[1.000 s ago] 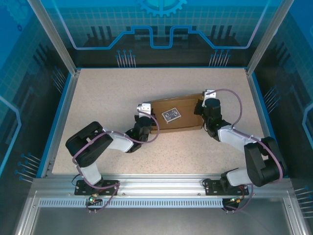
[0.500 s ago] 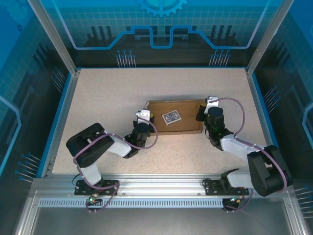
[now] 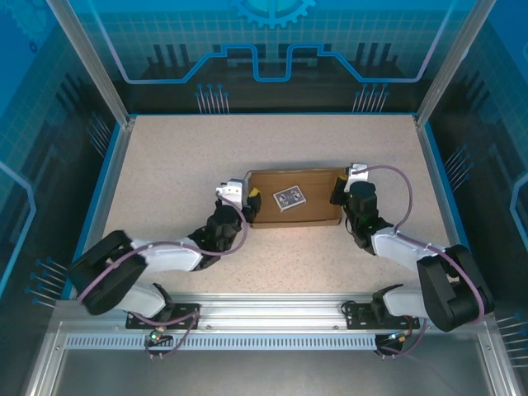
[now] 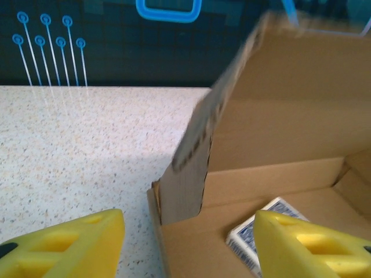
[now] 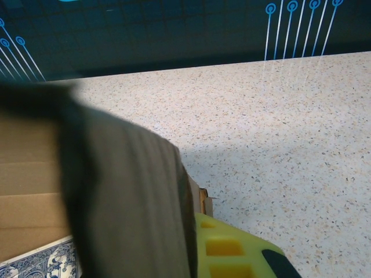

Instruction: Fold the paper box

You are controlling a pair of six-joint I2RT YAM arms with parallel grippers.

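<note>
The paper box (image 3: 309, 213) lies as a shallow brown cardboard tray in the middle of the table, with a blue-and-white card pack (image 3: 289, 197) inside it. My left gripper (image 3: 250, 202) is at the box's left end, open. In the left wrist view its yellow fingers (image 4: 64, 246) straddle the box's left corner, where a side flap (image 4: 194, 156) stands up tilted and untouched; the card pack (image 4: 255, 234) lies by the right finger. My right gripper (image 3: 340, 192) is at the box's right end, shut on the right side flap (image 5: 127, 197), which presses against its yellow finger (image 5: 232, 249) and hides the other.
The speckled table (image 3: 181, 165) is bounded by a blue rim and glass walls (image 3: 272, 49) at the back and sides. Both arm bases sit on the metal rail (image 3: 272, 313) at the near edge.
My left gripper has opened and let go of the left flap, and its arm has risen a little and drawn back to the left. The box has straightened; the right gripper stays shut.
</note>
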